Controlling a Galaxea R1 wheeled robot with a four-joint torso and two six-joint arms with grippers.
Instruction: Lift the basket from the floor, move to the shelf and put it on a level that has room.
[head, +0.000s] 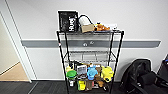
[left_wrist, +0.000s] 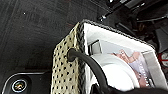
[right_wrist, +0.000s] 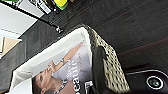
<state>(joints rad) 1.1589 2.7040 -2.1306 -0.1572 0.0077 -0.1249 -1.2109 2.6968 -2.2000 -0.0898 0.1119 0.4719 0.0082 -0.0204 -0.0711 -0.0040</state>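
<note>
Beige woven wall and a dark braided rim of the basket sit close under the left wrist camera, which looks down past that wall to the charcoal carpet floor well below, so the basket hangs clear of the carpet. A thick black handle loop comes out of a hole in the perforated side and arcs toward the left gripper; whether its fingers are clamped on the loop cannot be made out. Inside the white lining lie a round white object and a magazine. In the right wrist view the same basket appears from its other end, its weave and pale rim running alongside a black handle loop that lies over the rim; again the fingers' spread cannot be judged. The magazine cover with a person on it lies flat on the bottom, and a caster foot of the rack stands on the carpet near the basket's far edge. From the head camera, the black wire shelf stands against a white wall. Its top tier carries a black Huel bag, a white jug and a cardboard box; the middle wire tier is bare from post to post; the lower tiers hold colourful toys. Open carpet lies to the rack's left by a doorway, and a black chair stands at its right.
</note>
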